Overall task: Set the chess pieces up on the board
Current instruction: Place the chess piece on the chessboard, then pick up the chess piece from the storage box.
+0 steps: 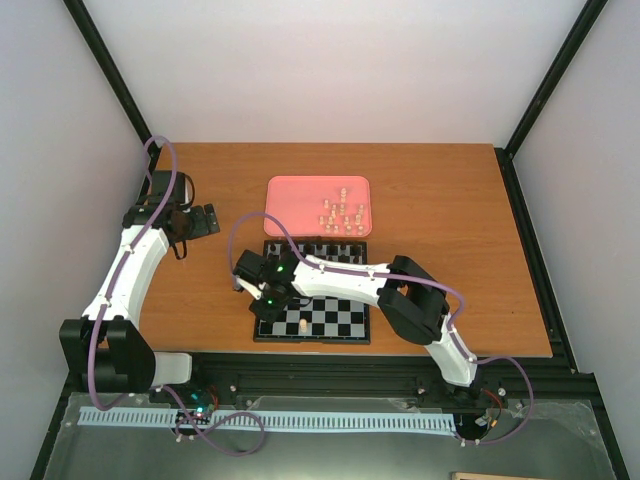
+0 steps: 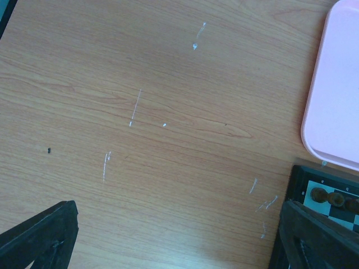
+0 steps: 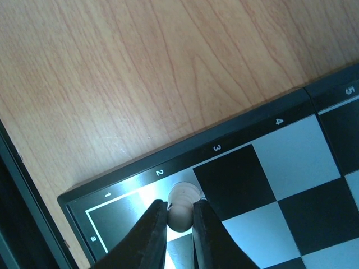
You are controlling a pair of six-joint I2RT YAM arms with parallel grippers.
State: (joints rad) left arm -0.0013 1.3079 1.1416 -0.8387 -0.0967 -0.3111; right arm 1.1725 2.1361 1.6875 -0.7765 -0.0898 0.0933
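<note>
The right gripper is closed on one cream-white chess piece, pinching it between both fingers over the light square next to the board's corner square, by the edge marks "2" and "a". The wrist view does not show whether the piece's base touches the square. From above, this gripper sits over the near left part of the board, and another cream piece stands alone on the near row just to its right. The remaining cream chess pieces are clustered on the right part of the pink tray, which lies just beyond the board. Dark brown pieces line the board's far row. The left gripper hangs over bare counter left of the tray, its fingers spread wide and holding nothing.
</note>
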